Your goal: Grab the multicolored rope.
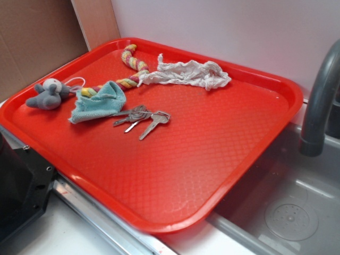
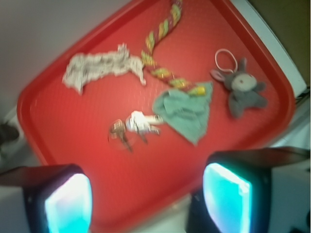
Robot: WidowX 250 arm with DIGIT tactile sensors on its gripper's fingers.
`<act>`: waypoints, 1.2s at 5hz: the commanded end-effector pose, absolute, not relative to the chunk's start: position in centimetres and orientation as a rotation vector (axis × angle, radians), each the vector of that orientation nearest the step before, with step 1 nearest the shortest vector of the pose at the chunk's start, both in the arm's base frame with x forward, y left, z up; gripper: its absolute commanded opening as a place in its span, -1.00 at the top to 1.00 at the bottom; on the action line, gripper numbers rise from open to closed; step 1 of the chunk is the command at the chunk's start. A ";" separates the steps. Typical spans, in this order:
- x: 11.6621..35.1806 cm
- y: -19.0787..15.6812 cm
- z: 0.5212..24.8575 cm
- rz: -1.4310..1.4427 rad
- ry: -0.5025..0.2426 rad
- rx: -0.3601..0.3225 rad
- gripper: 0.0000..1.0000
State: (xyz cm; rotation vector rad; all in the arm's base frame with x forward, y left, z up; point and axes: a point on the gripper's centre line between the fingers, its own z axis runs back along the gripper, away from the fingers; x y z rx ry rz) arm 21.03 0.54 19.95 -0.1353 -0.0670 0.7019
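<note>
The multicolored rope, twisted from pink, yellow and green strands, lies at the far side of the red tray. One end lies on the teal knitted cloth; the white rag touches its middle. In the wrist view my gripper hangs high above the tray, open, with nothing between its two glowing pads. The exterior view does not show the gripper.
A grey plush mouse and a bunch of keys also lie on the tray. A grey faucet rises over the sink at the right. A black block stands at the left front.
</note>
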 end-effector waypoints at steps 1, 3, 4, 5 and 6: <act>26.1 3.8 17.7 0.905 -0.157 -0.088 -1.00; 28.2 6.2 13.0 1.041 -0.195 -0.037 -1.00; 29.1 7.3 10.6 1.092 -0.206 -0.066 -1.00; 29.9 8.8 8.4 1.143 -0.192 -0.029 -1.00; 30.4 8.9 5.6 1.120 -0.139 -0.052 -1.00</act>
